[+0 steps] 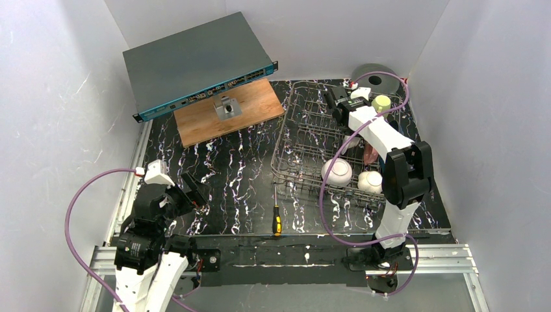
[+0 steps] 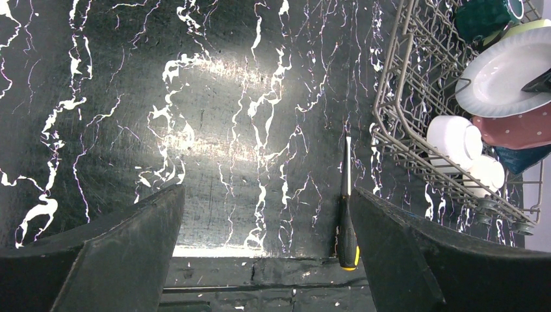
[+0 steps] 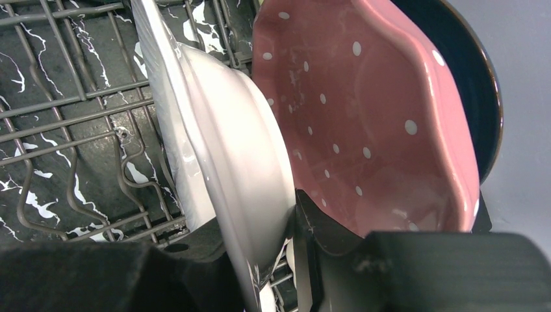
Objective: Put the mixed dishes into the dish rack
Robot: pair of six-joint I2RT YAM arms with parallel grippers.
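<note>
The dish rack [image 1: 305, 146] stands right of centre. My right gripper [image 3: 260, 240] reaches into its far side [image 1: 342, 107], shut on the rim of the white plate [image 3: 234, 149], which stands on edge. Behind it lean the pink white-dotted plate [image 3: 364, 117] and the dark blue plate [image 3: 477, 84]. The white bowl [image 1: 336, 171] and the cream flower-shaped dish [image 1: 370, 181] lie in the rack's near end. A pale yellow-green mug [image 1: 381, 103] and a dark teal mug [image 2: 484, 16] sit at the far end. My left gripper [image 2: 266, 192] hangs open and holds nothing, high over the mat at the near left [image 1: 192, 195].
A yellow-and-black screwdriver [image 1: 277, 220] lies on the mat by the rack's near left corner. A wooden board [image 1: 250, 114] with a metal block [image 1: 227, 106], a flat grey box [image 1: 195, 62] and a grey roll [image 1: 375, 78] are at the back.
</note>
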